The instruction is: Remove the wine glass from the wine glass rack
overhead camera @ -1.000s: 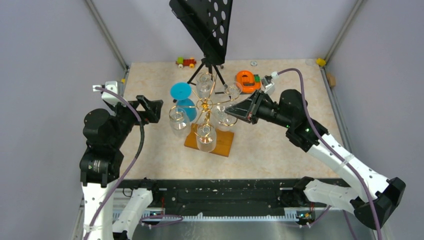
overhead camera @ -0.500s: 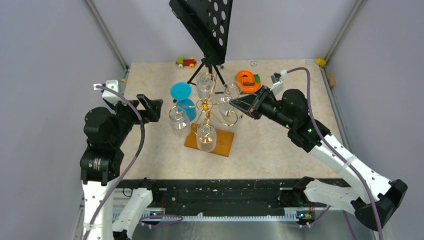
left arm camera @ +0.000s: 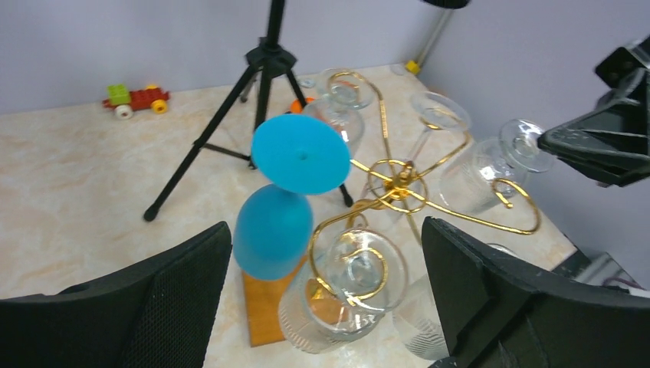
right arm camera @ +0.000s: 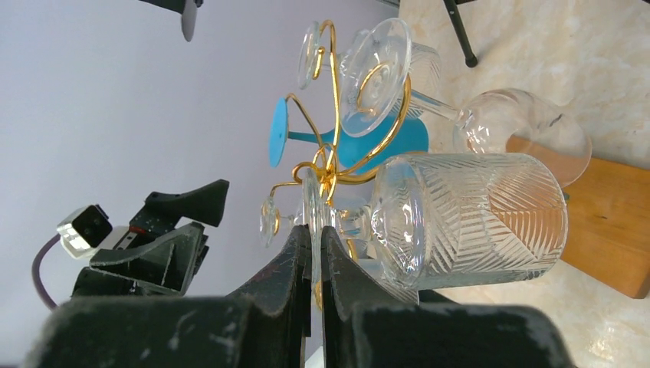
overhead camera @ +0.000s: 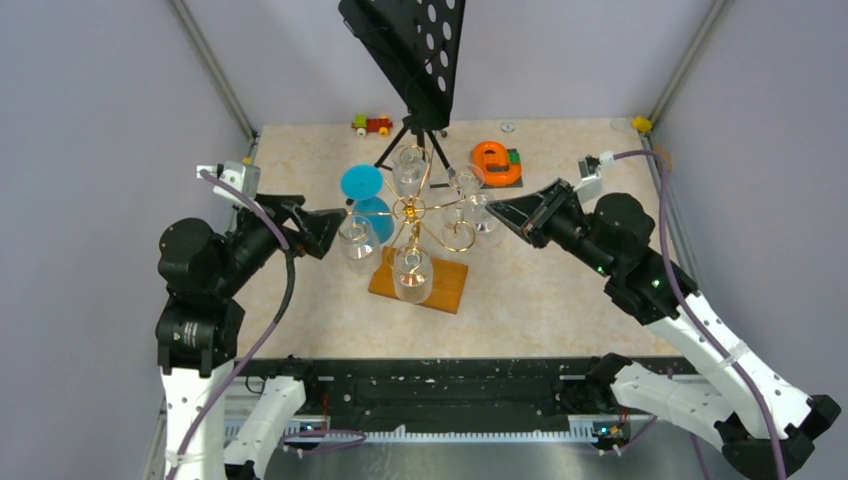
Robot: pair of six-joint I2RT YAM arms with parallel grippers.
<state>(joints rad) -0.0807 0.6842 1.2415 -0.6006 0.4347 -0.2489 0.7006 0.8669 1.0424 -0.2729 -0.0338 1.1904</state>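
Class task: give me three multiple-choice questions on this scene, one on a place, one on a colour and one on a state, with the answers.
1. Where is the small red, green and yellow toy train?
A) at the near edge
B) at the beige table's far edge, left of the black tripod
C) in the table's middle

2. What colour is the one opaque wine glass hanging on the gold wire wine glass rack?
A) blue
B) red
C) green

3. How does the left claw stand?
A) shut on a glass
B) shut, empty
C) wide open

Answers: 1 B, it sits by the back wall; 2 A, its bowl and foot are blue; 3 C, its fingers stand far apart.
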